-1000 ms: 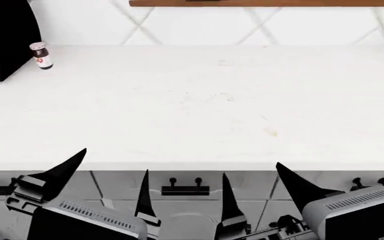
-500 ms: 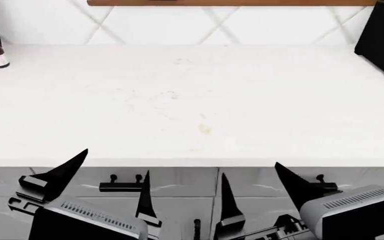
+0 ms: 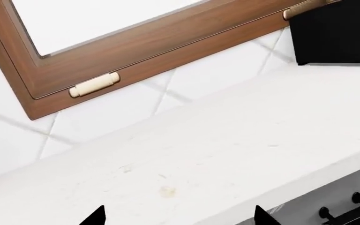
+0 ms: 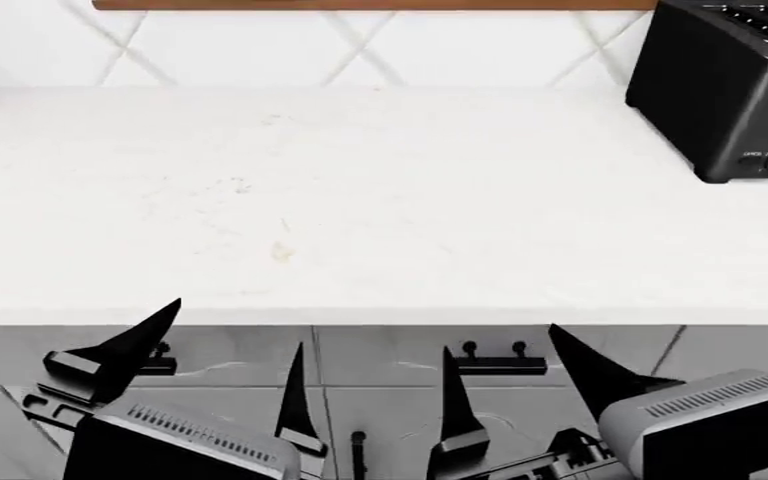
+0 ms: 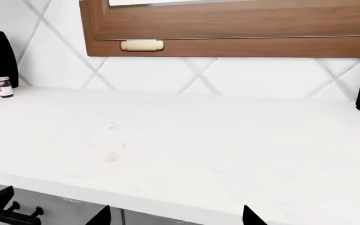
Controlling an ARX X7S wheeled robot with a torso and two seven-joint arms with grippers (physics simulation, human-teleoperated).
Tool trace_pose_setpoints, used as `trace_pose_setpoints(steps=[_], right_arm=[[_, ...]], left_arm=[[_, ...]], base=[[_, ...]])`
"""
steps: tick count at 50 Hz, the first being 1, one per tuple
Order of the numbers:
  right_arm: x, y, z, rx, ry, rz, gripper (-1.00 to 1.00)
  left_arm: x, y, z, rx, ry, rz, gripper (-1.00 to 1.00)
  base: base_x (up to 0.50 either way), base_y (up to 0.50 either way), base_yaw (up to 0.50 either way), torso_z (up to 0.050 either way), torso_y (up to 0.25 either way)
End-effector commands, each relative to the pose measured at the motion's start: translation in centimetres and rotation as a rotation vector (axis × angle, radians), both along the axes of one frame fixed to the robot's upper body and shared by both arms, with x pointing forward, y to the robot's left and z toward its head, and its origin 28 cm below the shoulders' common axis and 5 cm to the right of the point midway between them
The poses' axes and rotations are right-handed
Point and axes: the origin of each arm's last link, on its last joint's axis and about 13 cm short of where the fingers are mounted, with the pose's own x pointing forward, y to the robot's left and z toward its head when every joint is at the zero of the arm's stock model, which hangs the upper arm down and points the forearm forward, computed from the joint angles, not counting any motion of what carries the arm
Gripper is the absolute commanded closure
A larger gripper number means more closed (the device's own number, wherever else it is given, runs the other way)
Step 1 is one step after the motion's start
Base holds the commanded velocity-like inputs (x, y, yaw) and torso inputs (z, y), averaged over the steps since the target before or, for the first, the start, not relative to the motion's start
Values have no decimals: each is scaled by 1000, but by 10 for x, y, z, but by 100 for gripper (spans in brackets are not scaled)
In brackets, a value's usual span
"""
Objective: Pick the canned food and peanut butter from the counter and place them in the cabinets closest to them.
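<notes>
No lettering on the toaster (image 4: 731, 85) can be read.

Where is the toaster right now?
In the head view, the black toaster sits at the counter's far right, against the tiled backsplash, well beyond the right claw.

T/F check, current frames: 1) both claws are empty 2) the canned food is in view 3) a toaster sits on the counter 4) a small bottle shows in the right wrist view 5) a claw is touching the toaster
1) True: left claw and right claw hold nothing, both open below the counter edge.
2) False: no tin shows in any view.
3) True: black toaster at the back right.
4) True: small bottle far along the counter.
5) False: both claws are well clear of it.
</notes>
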Motion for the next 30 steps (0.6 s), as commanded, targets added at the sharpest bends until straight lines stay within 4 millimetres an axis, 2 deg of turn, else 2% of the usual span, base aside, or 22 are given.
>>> trace_pose_setpoints(steps=[1,30], right_arm=[[1,0,0,0,0,0,-100],[0,0,0,1,-1,6,-100]], left_arm=[[0,-1,-1,6,2,-3,-100],[0,-1,-2,3,5,-6,-100]], base=[[-35,-500,0,0,0],[-40,-500,0,0,0]])
